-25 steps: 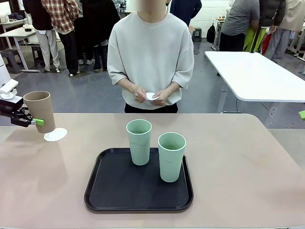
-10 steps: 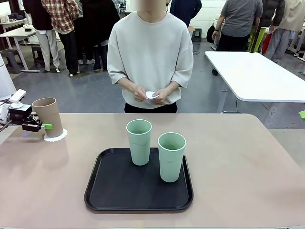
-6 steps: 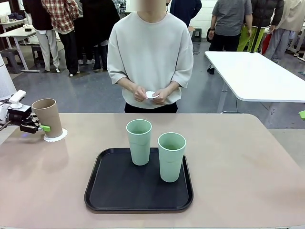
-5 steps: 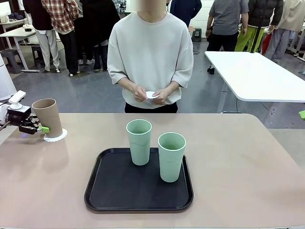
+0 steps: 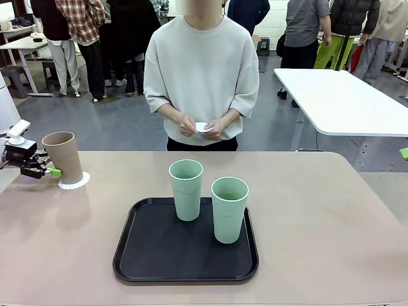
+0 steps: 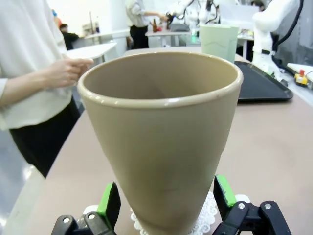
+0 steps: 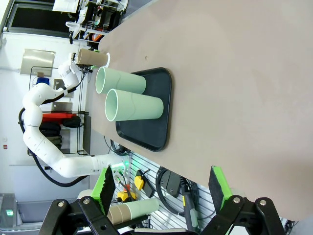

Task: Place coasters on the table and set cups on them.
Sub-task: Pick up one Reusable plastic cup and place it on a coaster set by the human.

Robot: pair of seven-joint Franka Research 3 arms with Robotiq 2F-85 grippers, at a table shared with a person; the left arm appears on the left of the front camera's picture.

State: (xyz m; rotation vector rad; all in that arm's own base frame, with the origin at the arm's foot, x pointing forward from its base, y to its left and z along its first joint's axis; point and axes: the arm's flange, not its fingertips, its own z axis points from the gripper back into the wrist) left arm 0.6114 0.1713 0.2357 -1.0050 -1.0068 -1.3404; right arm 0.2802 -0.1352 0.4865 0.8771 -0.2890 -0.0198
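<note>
A tan cup (image 5: 62,156) stands upright on a lacy white coaster (image 5: 74,180) at the table's (image 5: 319,223) far left. My left gripper (image 5: 56,171) is open around the cup's base. In the left wrist view the tan cup (image 6: 161,142) stands between the green pads (image 6: 108,204) with a small gap on each side, and the coaster (image 6: 211,215) shows under it. Two pale green cups (image 5: 185,189) (image 5: 229,209) stand on a black tray (image 5: 185,255). The person holds another coaster (image 5: 203,127) in both hands. My right gripper (image 7: 164,191) is open, off the table's side, holding nothing.
The black tray sits mid-table near the front edge. The person stands at the far side, hands at waist height. Bare tabletop lies to the tray's right and between tray and tan cup. A white table (image 5: 344,102) stands behind at the right.
My left gripper has opened and let go of the tan cup, which now stands on the coaster. The gripper has drawn back slightly to the left. Nothing else moved.
</note>
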